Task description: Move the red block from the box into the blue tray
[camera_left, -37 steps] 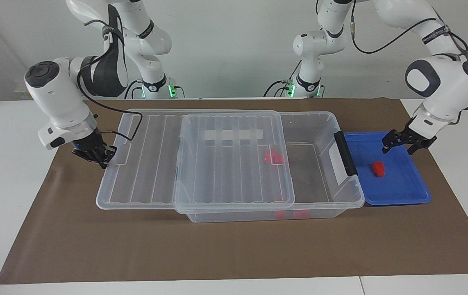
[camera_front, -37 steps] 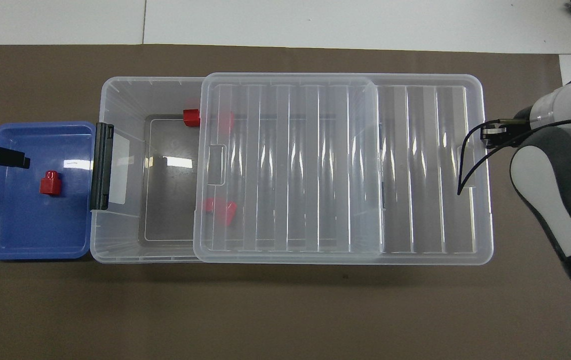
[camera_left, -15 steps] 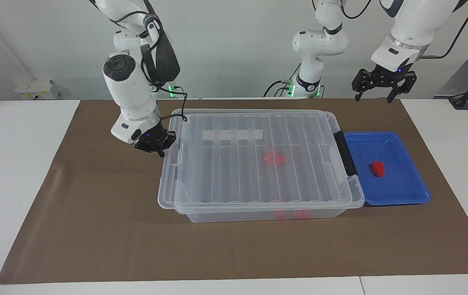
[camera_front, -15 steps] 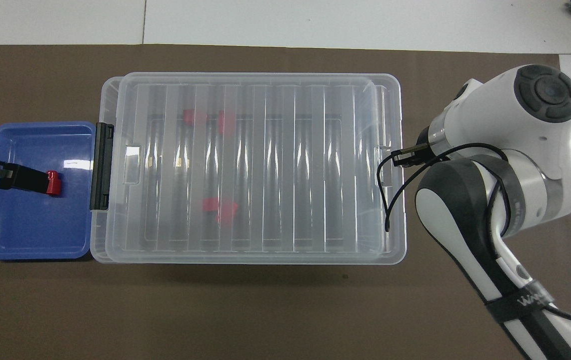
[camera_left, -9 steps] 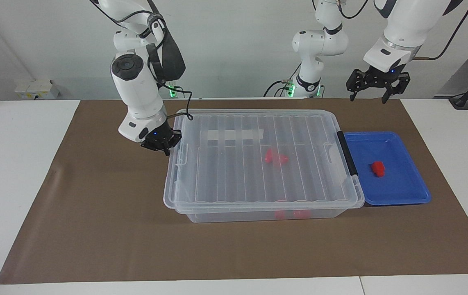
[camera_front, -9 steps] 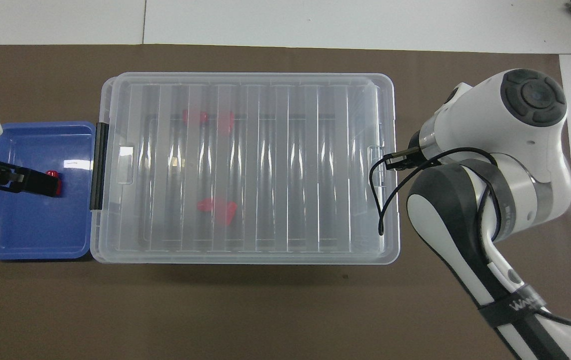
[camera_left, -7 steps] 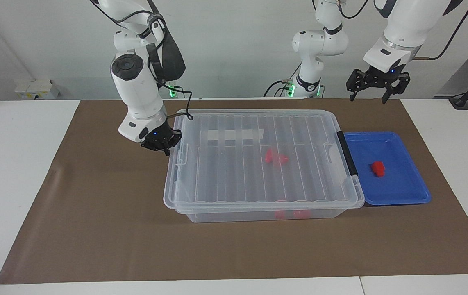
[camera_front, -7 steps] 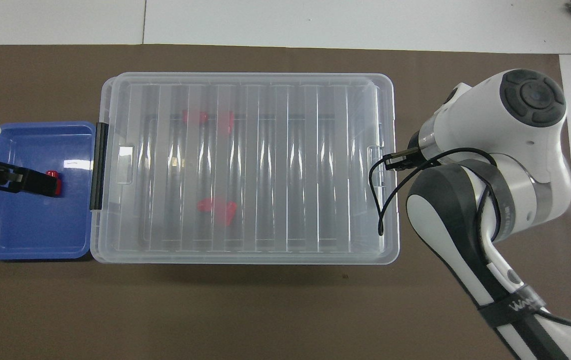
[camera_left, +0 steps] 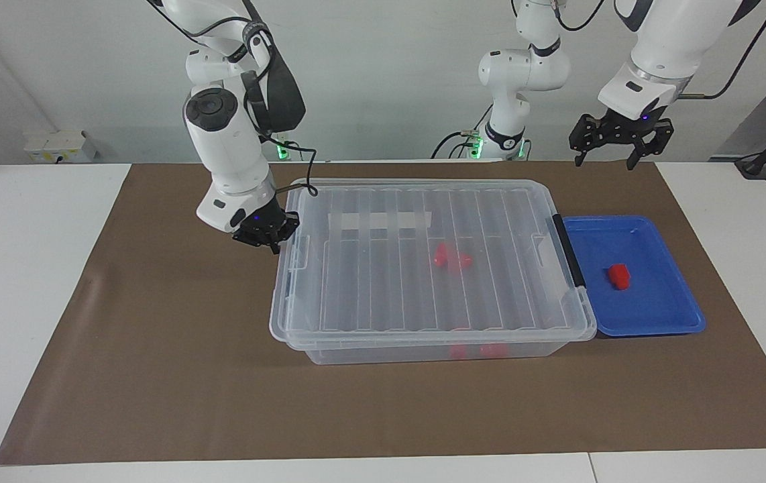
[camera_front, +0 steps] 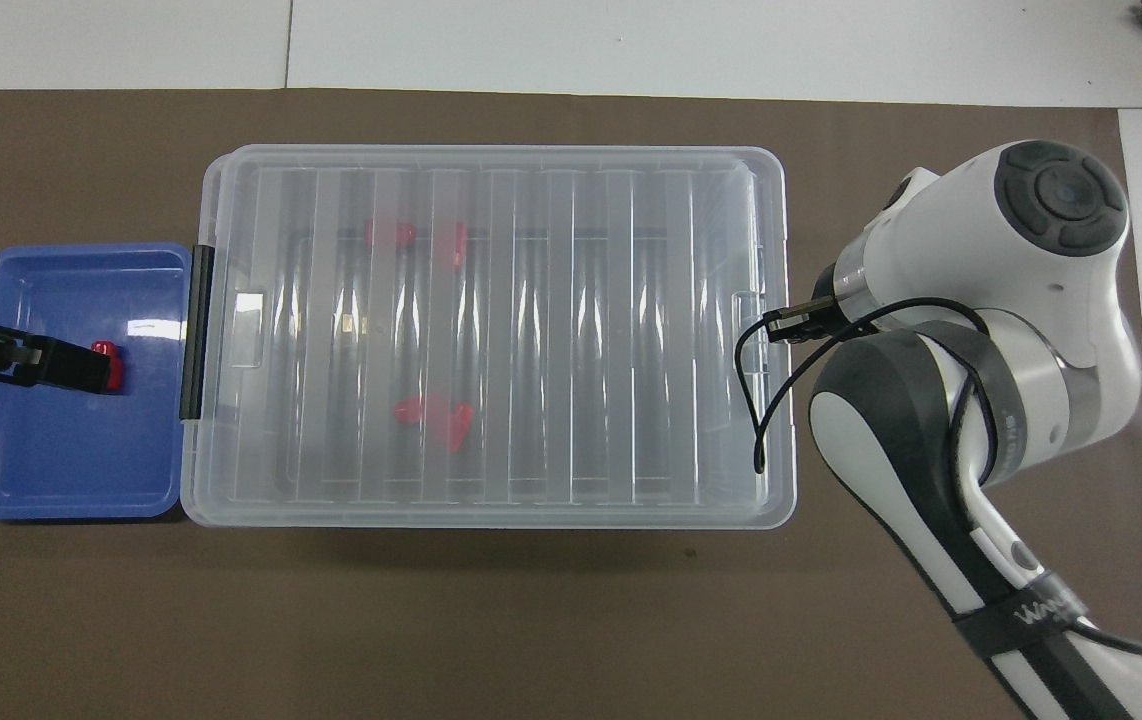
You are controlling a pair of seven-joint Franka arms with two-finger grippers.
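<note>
Facing view: the right gripper (camera_left: pixel 274 241) sits low, fingertips together at the clear ribbed lid (camera_left: pixel 423 255) of the box (camera_left: pixel 423 349); the left gripper (camera_left: pixel 614 151) hangs high, spread, empty. The red block (camera_left: pixel 618 276) rests in the glossy blue tray (camera_left: pixel 658 322).

Overhead view: its stub's direction is hidden.

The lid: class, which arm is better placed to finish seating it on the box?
Right, most likely. The right tool is shut and low at the lid's end edge; the left tool hangs open, raised well above the blue tray.
</note>
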